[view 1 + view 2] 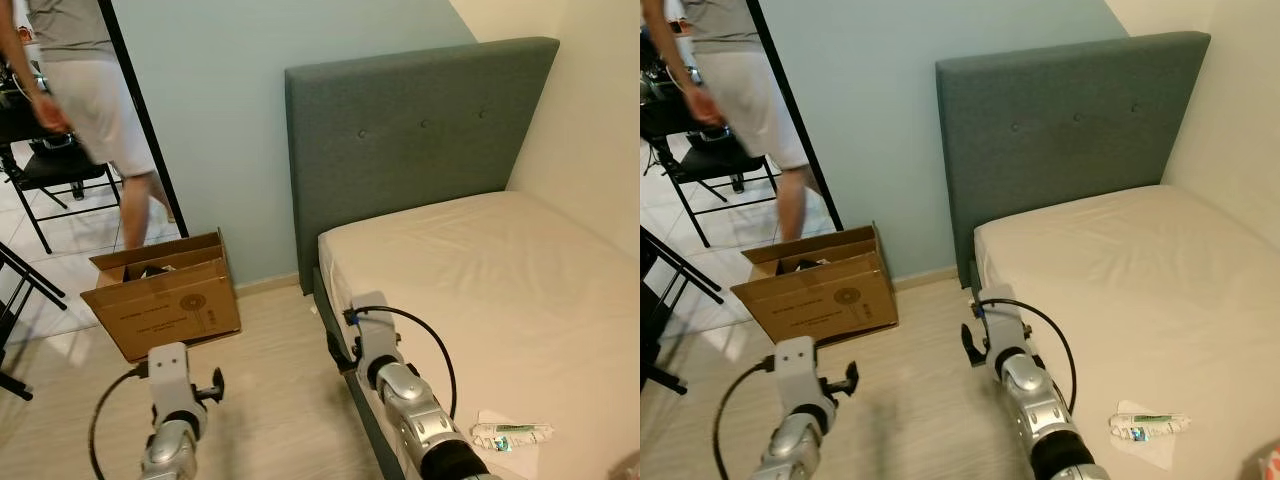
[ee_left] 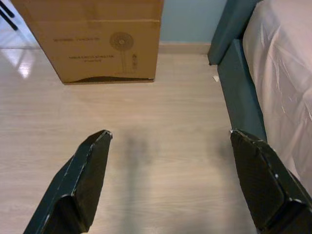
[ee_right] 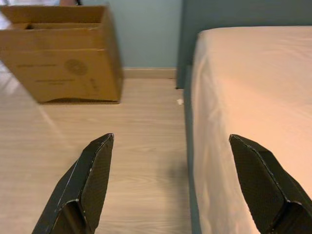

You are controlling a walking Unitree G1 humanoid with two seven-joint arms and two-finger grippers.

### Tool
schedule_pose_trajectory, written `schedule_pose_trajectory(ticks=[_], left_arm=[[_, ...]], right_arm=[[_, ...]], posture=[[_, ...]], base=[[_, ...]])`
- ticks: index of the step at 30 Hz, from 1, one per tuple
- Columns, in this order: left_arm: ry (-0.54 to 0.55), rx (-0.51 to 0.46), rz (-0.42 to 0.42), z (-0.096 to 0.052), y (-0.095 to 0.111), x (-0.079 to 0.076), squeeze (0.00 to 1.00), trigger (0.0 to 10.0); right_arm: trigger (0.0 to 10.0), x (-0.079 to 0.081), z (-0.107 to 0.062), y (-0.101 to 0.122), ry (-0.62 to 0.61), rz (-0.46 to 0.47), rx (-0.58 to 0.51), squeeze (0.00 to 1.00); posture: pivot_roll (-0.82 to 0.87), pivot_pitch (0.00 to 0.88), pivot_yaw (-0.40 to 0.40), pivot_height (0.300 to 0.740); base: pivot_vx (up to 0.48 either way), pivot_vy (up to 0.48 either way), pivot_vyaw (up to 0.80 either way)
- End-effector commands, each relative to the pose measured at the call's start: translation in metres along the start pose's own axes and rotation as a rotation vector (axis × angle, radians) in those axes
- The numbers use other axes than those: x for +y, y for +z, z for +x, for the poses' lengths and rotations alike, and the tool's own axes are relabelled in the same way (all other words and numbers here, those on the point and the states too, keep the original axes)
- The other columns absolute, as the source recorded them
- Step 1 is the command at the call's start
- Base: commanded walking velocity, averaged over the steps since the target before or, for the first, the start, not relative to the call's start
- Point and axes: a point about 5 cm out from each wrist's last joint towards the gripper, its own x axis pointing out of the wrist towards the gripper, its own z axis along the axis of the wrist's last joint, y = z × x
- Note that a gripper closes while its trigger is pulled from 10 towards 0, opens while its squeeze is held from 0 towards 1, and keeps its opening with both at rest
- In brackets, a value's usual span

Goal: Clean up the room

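A small white-and-green tube (image 1: 512, 435) lies on the beige mattress (image 1: 500, 290), apart from both jaws. The right gripper (image 3: 170, 161) and left gripper (image 2: 168, 165) hold their jaws wide, empty, the right over the bed's edge, the left over the floor.

Grey headboard (image 1: 420, 140) against blue wall (image 1: 215, 120); person (image 1: 85, 90) beside black chair (image 1: 55, 175).

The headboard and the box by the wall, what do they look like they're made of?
Headboard: likely woven fabric upholstery, matte grey-green, with tufted buttons. Box: brown corrugated cardboard, matte, with printed fan drawing and open flaps.
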Motion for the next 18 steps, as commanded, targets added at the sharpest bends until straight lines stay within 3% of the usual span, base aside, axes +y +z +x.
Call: schedule_pose_trajectory(ticks=[1, 5, 7, 11, 18], left_arm=[[-0.010, 0.020, 0.079, -0.004, -0.005, 0.004, 0.00, 10.0], [0.076, 0.010, 0.114, -0.010, -0.007, 0.019, 0.00, 10.0], [0.127, -0.026, 0.086, -0.019, -0.003, 0.027, 0.00, 10.0], [0.130, -0.035, 0.061, -0.027, -0.001, 0.027, 0.00, 10.0], [-0.001, -0.157, 0.282, -0.032, 0.022, 0.005, 0.00, 10.0]], right_arm=[[10.0, -0.005, 0.001, 0.002, -0.040, -0.011, 0.008, 0.00], [10.0, -0.007, 0.000, 0.003, -0.040, -0.043, 0.018, 0.00], [10.0, -0.008, -0.003, 0.001, -0.023, -0.055, 0.008, 0.00], [10.0, -0.009, -0.006, -0.003, -0.020, -0.064, 0.015, 0.00], [10.0, -0.017, -0.008, 0.003, -0.081, 0.004, -0.028, 0.00]], posture=[[-0.05, 0.029, 0.017, 0.740], [-0.04, 0.052, -0.040, 0.740], [-0.01, 0.076, -0.074, 0.740], [0.00, 0.090, -0.083, 0.740], [0.00, 0.119, -0.051, 0.740]], base=[[0.000, 0.000, 0.00], [0.000, 0.000, 0.00], [0.000, 0.000, 0.00], [0.000, 0.000, 0.00], [0.000, 0.000, 0.00]])
